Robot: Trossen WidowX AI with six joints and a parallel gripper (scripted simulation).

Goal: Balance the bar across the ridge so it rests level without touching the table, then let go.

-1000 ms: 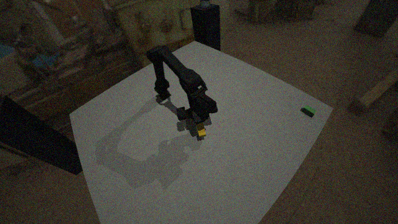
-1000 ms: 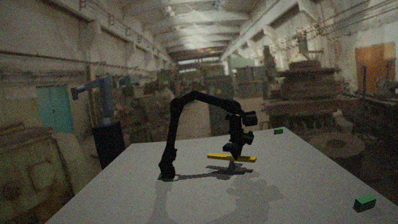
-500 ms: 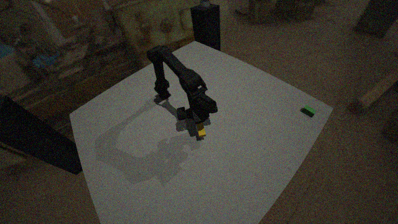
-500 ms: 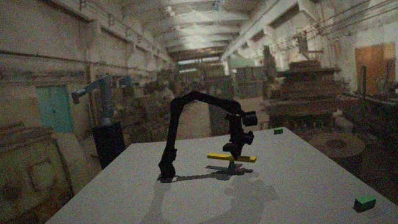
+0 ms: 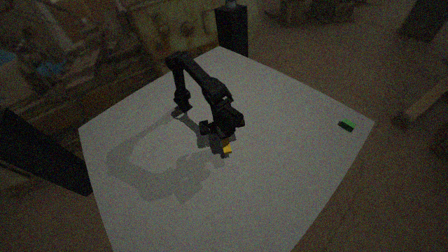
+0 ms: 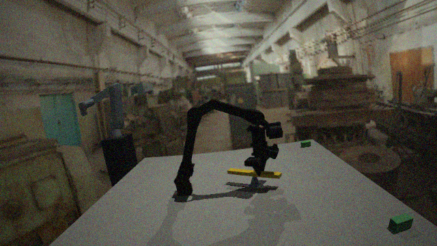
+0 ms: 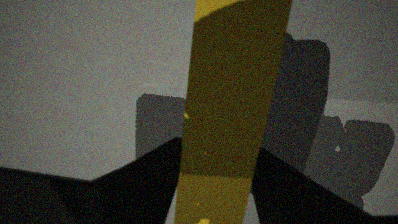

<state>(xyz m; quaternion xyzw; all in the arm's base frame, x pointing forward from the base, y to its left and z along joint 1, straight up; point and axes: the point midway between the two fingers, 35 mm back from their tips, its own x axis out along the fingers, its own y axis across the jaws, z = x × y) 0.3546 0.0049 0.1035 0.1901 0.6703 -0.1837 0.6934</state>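
The yellow bar (image 5: 227, 149) (image 6: 236, 171) (image 7: 232, 100) is held above the table, close to level, its right end a little lower in the exterior view. My gripper (image 6: 259, 173) (image 7: 217, 151) is shut on the bar near its middle, with one finger on each side. The small grey-blue ridge (image 6: 254, 182) stands on the table just under the bar, below the fingers. Whether the bar touches the ridge I cannot tell. The bar hides the ridge in the wrist view, and the arm hides most of the bar in the top view.
The pale table (image 5: 273, 189) (image 6: 136, 184) carries the arm's base. One green block (image 6: 305, 144) sits near the far edge in the exterior view; another green block (image 6: 401, 223) sits near the right edge. The top view shows one green block (image 5: 347, 124) near the right corner.
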